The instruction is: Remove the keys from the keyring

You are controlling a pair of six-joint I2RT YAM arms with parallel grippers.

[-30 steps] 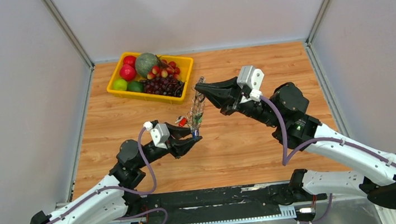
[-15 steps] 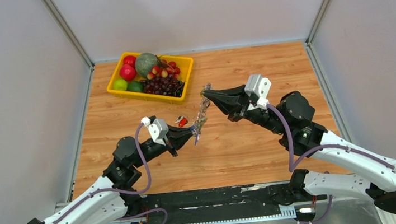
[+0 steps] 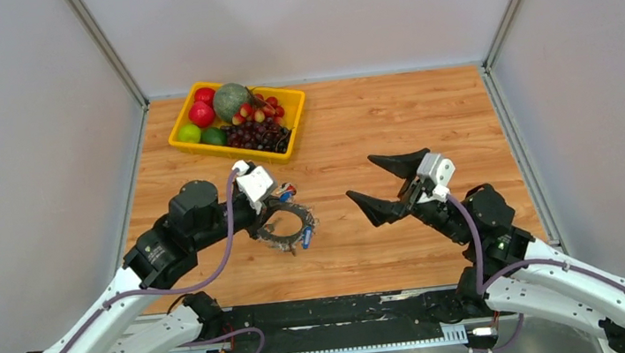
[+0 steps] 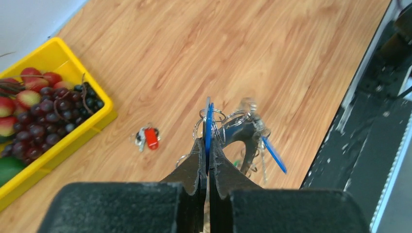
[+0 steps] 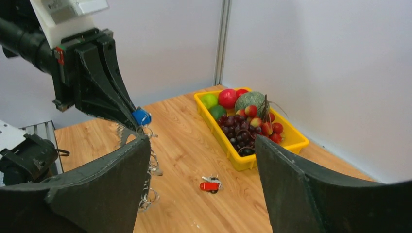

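The left gripper (image 4: pixel 206 145) is seen clenched tight on the head of a blue key (image 4: pixel 208 119). From that key the keyring (image 4: pixel 243 131) is dangled in a loose tangle just beyond the fingertips, over the near-left part of the table (image 3: pixel 391 114). Whether its lowest loops are resting on the wood cannot be told. The right gripper (image 3: pixel 359 177) is held wide apart with nothing between its fingers, off to the right of the ring, and no part of the ring is touched by it. One red key (image 3: pixel 286 190) is found lying with a few other keys on the wood, between the hanging ring and the yellow tray (image 3: pixel 235 152) of fruit (image 3: pixel 234 101) and apart from both, so several removals can be counted as done. Much is left, though. The pinched blue key is judged to be threaded on the ring, a second blue key (image 4: pixel 274 155) is seen sticking out from the far side of the tangle, and a speck of green is glimpsed lower down. An exact count cannot be made in that jumble. The job is judged to be at an early stage, with only a few keys freed and the ring gripped on one side alone. A second hold by the free gripper is likely to be needed before the blue key can be worked off.
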